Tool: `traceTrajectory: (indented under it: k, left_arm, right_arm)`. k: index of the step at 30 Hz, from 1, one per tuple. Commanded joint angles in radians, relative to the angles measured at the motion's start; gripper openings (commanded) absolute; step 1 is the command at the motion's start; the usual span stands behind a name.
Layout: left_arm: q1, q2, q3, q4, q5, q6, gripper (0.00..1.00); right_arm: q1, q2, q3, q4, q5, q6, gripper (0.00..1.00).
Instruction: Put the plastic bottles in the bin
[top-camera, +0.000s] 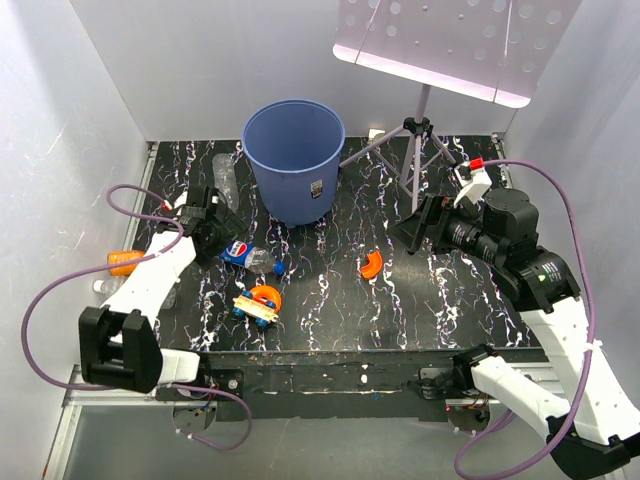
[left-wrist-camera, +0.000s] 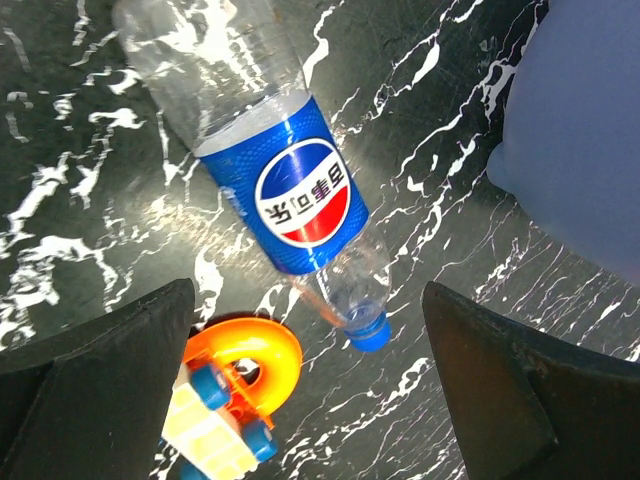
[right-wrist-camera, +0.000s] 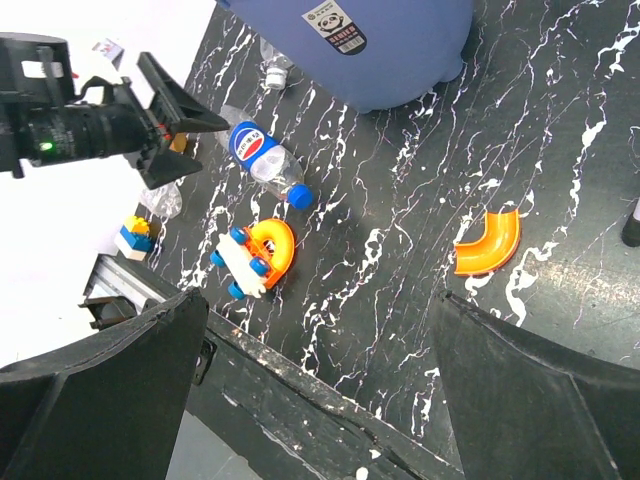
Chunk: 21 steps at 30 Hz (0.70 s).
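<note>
Left gripper: at the left of the top view, hanging over the dark marbled table. Its jaws are spread wide with nothing between them.
Left wrist view: both fingers sit in the lower corners, and the Pepsi bottle lies on the table in the gap between them – no contact.
Pepsi bottle: just right of the left gripper in the top view, on its side with the blue cap toward the lower right.
Clear bottle: upper left, lying beside the bin's left wall.
Toy: an orange ring with a cream block on blue wheels, lower left of centre, just below the Pepsi bottle.
Bin: upper centre, the big blue bucket – upright, white label facing us.
Orange curved piece: right of centre, alone on the table.
Tripod: upper right, next to the bin.
Right gripper: right of centre, raised, with jaws wide and carrying nothing.
</note>
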Motion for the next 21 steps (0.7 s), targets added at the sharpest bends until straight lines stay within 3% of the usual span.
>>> traceTrajectory:
  k: [1, 12, 16, 19, 21]
  left_arm:
    - [0.006, 0.044, -0.038, 0.142, 0.051, -0.059, 0.98]
    - [0.006, 0.14, -0.175, 0.312, 0.013, -0.125, 0.99]
    - [0.006, 0.203, -0.155, 0.32, 0.013, -0.096, 0.83]
    - [0.006, 0.196, -0.132, 0.279, -0.021, -0.087, 0.54]
    - [0.006, 0.15, -0.126, 0.244, -0.052, -0.086, 0.4]
  right_arm:
    - [-0.001, -0.008, -0.008, 0.018, -0.004, 0.0, 0.97]
    - [0.001, -0.026, -0.011, 0.001, 0.005, 0.004, 0.97]
    - [-0.001, -0.031, -0.014, 0.0, 0.01, 0.006, 0.97]
    - [0.001, -0.035, -0.012, -0.005, 0.016, 0.006, 0.97]
    - [0.001, -0.037, -0.011, -0.008, 0.018, 0.004, 0.97]
